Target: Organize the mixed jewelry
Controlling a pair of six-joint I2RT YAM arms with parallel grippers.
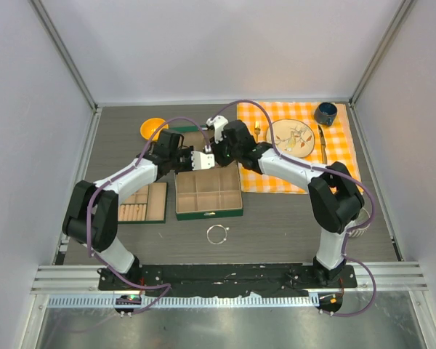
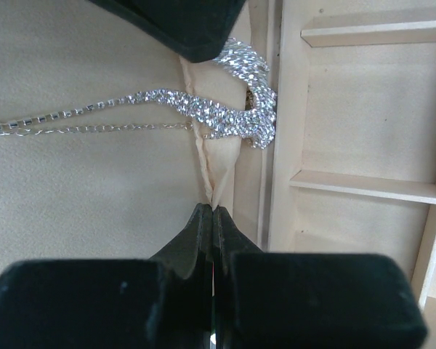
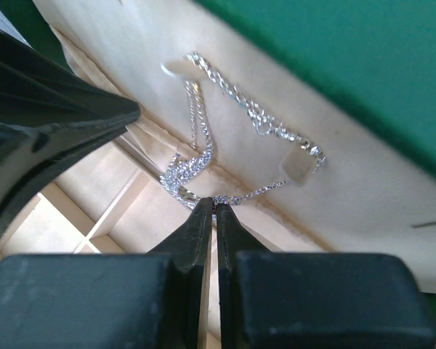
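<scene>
A sparkling silver chain necklace (image 2: pixel 203 109) drapes over a beige lining fold (image 2: pixel 216 163) at the back of the green compartment tray (image 1: pixel 208 211). My left gripper (image 2: pixel 213 209) is shut on that fold. My right gripper (image 3: pixel 215 201) is shut on a thin part of the chain (image 3: pixel 240 98), which hangs on a beige panel with two pale tabs (image 3: pixel 298 166). In the top view both grippers, left (image 1: pixel 200 160) and right (image 1: pixel 218 154), meet over the tray's back edge. A thin silver bangle (image 1: pixel 216 234) lies on the table in front of the tray.
A second tray (image 1: pixel 155 203) holding wooden pieces lies to the left. An orange bowl (image 1: pixel 152 129) is at the back left. On the orange checked cloth (image 1: pixel 341 156) are a plate (image 1: pixel 280 142), a gold fork (image 1: pixel 257 131), a knife (image 1: pixel 323 143) and a dark cup (image 1: pixel 325 113).
</scene>
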